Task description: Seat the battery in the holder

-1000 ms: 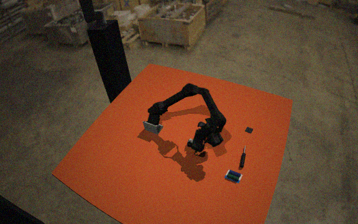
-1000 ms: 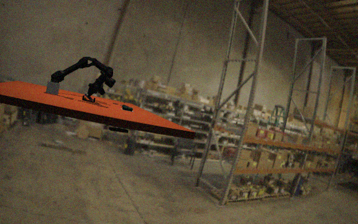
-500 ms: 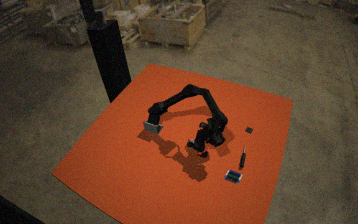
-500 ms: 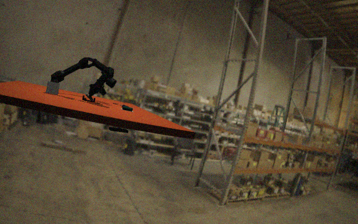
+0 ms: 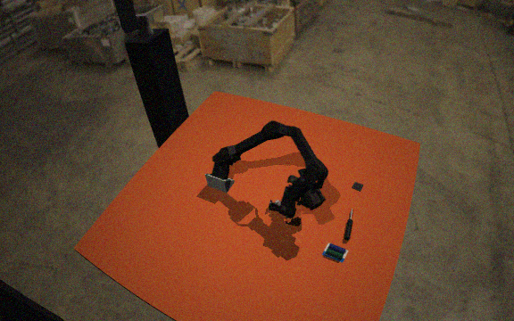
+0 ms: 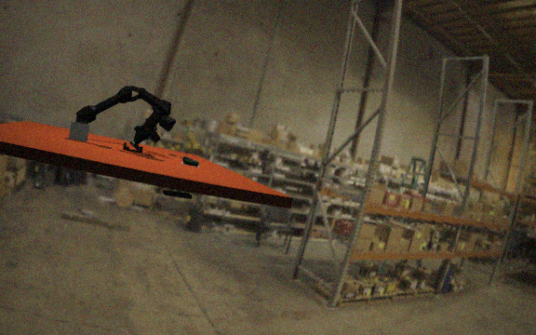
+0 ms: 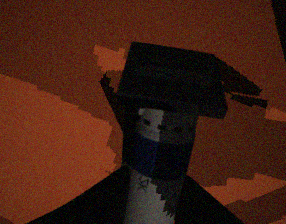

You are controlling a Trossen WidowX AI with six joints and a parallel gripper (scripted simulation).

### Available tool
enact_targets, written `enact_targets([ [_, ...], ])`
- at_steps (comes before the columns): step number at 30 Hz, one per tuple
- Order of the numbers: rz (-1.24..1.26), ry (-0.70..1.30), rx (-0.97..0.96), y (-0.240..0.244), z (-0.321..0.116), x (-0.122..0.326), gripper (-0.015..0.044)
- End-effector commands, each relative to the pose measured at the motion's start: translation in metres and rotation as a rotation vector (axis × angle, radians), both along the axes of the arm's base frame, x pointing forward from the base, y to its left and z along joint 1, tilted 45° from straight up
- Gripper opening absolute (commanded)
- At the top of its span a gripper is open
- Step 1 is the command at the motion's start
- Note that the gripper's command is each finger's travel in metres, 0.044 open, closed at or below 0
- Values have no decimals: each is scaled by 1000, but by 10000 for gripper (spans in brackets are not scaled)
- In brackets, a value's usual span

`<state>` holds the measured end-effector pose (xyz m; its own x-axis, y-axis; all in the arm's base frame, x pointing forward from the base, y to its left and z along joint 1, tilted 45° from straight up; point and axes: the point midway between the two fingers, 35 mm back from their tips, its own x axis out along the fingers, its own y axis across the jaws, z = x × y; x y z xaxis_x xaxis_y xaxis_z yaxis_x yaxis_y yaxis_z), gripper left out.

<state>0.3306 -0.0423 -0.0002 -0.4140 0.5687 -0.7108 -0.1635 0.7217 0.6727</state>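
Gripping the battery [image 7: 148, 212] firmly between the jaws, not yet releasing. Judging the task as roughly midway: pickup done, carry to the holder [image 7: 176, 86] done, insertion beginning, seating and letting go both remaining. Pointing the battery's far end into the dark holder in the wrist view, the near banded end sitting back between the jaws and the blue-wrapped middle reaching toward the holder's near wall. Hiding the spring and the lip in shadow, so not telling whether the flat end is touching the spring or whether the terminal end is under the lip. Appearing tilted rather than lying flat, as a judgement only. Hovering the gripper [image 5: 284, 213] low over the orange surface [image 5: 159, 250] in the top view, with the holder lost beneath the arm there. Lying well apart from the holder: a screwdriver [image 5: 348, 226], a blue and green block [image 5: 335, 252] and a small dark square [image 5: 358, 186], none of them touched.
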Motion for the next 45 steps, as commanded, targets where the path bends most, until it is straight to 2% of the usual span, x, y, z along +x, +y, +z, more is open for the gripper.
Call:
enact_targets([
  [1, -24, -24, 7, 1, 0, 3, 68],
  [45, -173, -173, 28, 3, -8, -3, 68],
])
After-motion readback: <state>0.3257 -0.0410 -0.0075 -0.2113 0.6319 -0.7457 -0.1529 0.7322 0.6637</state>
